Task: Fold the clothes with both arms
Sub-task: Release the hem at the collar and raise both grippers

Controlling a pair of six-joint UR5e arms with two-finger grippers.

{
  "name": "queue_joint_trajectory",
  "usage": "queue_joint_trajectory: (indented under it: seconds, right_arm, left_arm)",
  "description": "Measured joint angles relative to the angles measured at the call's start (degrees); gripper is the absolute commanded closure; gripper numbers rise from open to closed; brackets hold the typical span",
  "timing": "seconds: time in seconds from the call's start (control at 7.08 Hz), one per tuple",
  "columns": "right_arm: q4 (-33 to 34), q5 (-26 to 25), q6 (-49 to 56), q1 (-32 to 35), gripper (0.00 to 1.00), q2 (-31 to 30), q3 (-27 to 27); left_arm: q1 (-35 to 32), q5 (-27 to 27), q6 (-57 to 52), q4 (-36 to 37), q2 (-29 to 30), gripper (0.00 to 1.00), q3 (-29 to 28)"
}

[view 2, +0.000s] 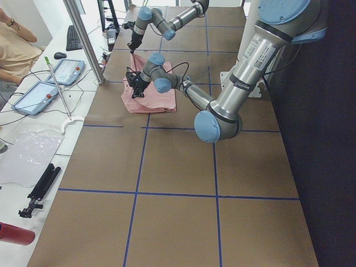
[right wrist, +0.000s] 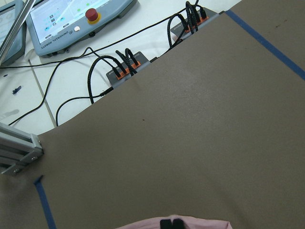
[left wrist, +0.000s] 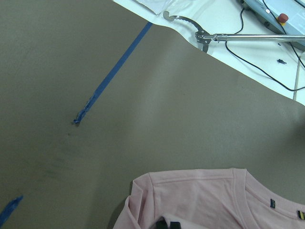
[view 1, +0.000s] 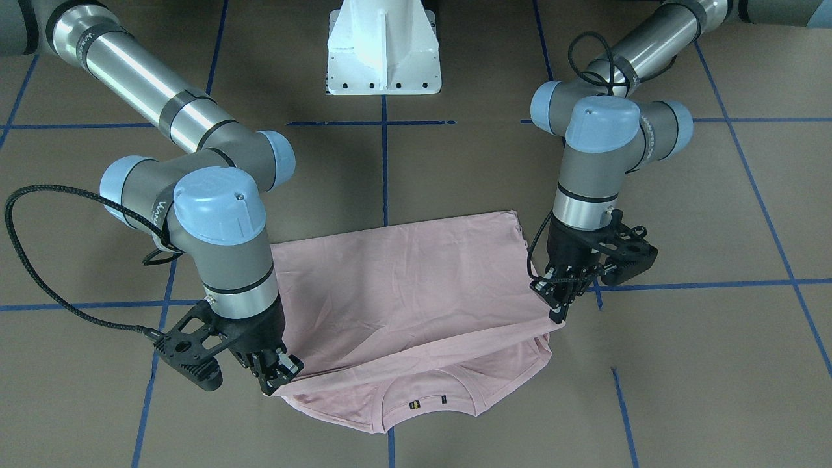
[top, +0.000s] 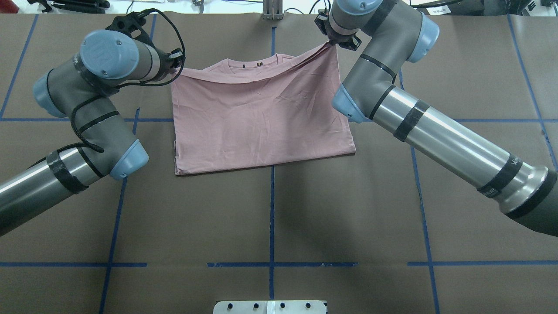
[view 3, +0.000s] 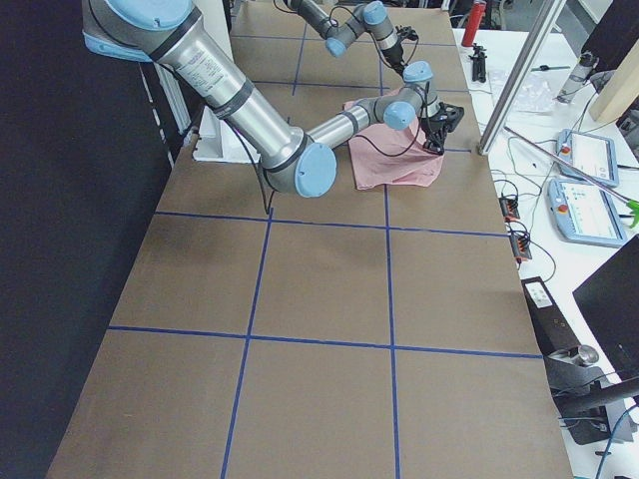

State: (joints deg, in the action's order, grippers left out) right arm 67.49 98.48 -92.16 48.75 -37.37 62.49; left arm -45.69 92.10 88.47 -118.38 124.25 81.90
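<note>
Seen from overhead, the pale pink T-shirt [top: 261,117] is lying at twelve o'clock on the brown table [top: 348,209]. The black left gripper [view 1: 558,311] is pinching its ten o'clock corner tight. The black right gripper [view 1: 277,383] is pinching its two o'clock corner.

The pink T-shirt [left wrist: 209,200] fills the 5 o'clock corner of the brown counter [left wrist: 190,119], with black fingers [left wrist: 161,224] apparently pinching its edge. Blue tape [left wrist: 116,68] lies at 11 o'clock, and a reacher tool [left wrist: 238,35] lies at 1 o'clock.
</note>
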Motion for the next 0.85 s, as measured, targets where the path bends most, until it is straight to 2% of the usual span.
queue_joint_trajectory:
  seconds: [0.28,0.42,0.56,0.85]
  right_arm:
    - [-1.4,0.0,-0.1,-0.4,1.0,1.2,-4.2]
    - [-1.5,0.0,-0.1,-0.8,0.02,1.3,-4.8]
    - [-1.5,-0.3,-0.1,-1.3,0.0,1.1,-5.1]
    - [-1.5,-1.4,0.3,-2.1,0.0,0.6,-5.0]
  left_arm:
    - [-0.1,-0.1,-0.1,-4.0,1.2,1.0,-5.2]
    - [-0.1,-0.1,-0.1,-4.4,1.3,0.2,-5.9]
    - [0.0,-0.1,-0.1,-4.7,1.2,0.0,-6.3]
    - [0.1,0.0,-0.4,-6.6,0.8,0.0,-5.9]
